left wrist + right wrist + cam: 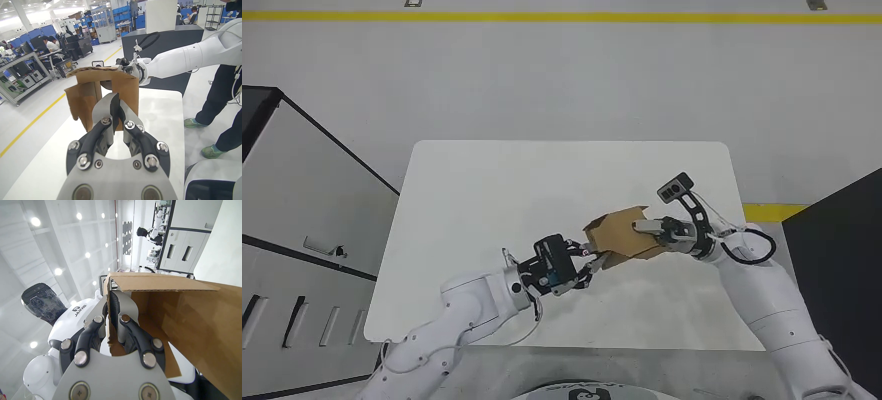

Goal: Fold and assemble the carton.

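Carton (620,235) sits over the desk (492,180), right of the desk's middle, gripped at both ends. Left tool (115,98) is narrow, pinching a wall panel at the end nearer the desk's front edge. Right tool (110,298) is clamped on a flap edge at the opposite end. The long axis runs tool to tool, slanting across the desk. An open mouth faces the right tool. Loose flaps stand at the left tool's end, so the next fold is probably there, with the left tool nearer.
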Controlling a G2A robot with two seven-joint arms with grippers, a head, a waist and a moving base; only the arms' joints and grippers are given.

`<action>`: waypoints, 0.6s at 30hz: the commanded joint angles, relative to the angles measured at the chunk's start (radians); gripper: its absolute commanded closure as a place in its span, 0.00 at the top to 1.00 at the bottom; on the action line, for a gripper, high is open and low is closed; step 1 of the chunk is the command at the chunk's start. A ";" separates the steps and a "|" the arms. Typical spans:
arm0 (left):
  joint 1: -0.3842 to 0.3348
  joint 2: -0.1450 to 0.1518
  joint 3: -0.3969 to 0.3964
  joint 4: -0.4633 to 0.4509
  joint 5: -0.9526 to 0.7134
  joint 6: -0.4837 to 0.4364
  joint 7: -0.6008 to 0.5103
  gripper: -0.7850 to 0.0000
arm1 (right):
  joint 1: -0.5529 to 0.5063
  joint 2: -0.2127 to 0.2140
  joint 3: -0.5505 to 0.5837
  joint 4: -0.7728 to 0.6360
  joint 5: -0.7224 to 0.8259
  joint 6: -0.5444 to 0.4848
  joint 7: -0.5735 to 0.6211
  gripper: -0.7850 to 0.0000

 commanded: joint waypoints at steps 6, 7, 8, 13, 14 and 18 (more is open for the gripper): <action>0.001 0.001 -0.002 -0.003 0.001 -0.002 0.002 0.00 | -0.004 0.000 0.002 0.003 -0.012 0.024 -0.034 0.00; 0.000 0.001 0.001 -0.002 0.001 -0.003 0.002 0.00 | -0.005 0.000 0.000 0.001 -0.011 0.027 -0.036 0.00; -0.002 0.000 0.005 0.000 -0.001 -0.005 0.003 0.00 | -0.005 -0.001 -0.003 -0.002 -0.013 0.030 -0.036 0.00; -0.015 -0.002 0.020 0.010 0.000 -0.010 -0.001 0.00 | -0.002 -0.003 -0.019 -0.008 -0.016 0.043 -0.029 0.00; -0.016 -0.003 0.021 0.011 0.000 -0.010 -0.002 0.00 | -0.002 -0.004 -0.021 -0.006 -0.016 0.044 -0.029 0.00; -0.019 -0.003 0.018 0.010 -0.002 -0.008 -0.002 0.00 | 0.002 -0.004 -0.017 0.000 -0.014 0.045 -0.033 0.00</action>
